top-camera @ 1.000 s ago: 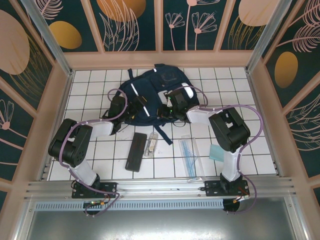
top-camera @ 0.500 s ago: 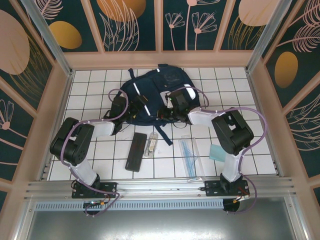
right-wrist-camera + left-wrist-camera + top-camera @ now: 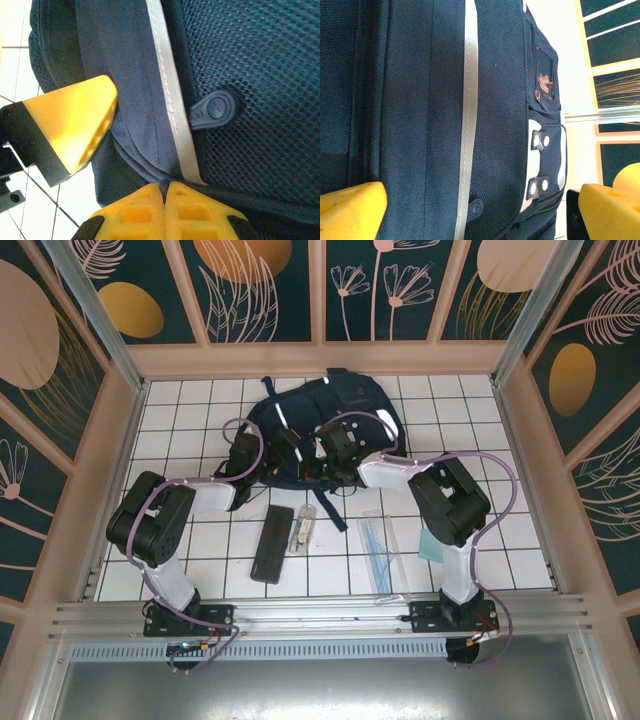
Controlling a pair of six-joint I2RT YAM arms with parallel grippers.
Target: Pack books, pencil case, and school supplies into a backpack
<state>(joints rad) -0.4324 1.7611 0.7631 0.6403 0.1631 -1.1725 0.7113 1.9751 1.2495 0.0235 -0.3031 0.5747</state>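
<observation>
Two-handed work: pinches a fold of the backpack (image 3: 340, 395), lying at twelve o'clock on the table (image 3: 180, 410), beside its white stripe (image 3: 170, 100) with the right gripper (image 3: 163, 192), jaws closed tight on the cloth, probably to lift the flap and bare an opening; hangs the left gripper (image 3: 480, 210) at nine o'clock of that pinch, spread wide and empty, ready for the other edge
</observation>
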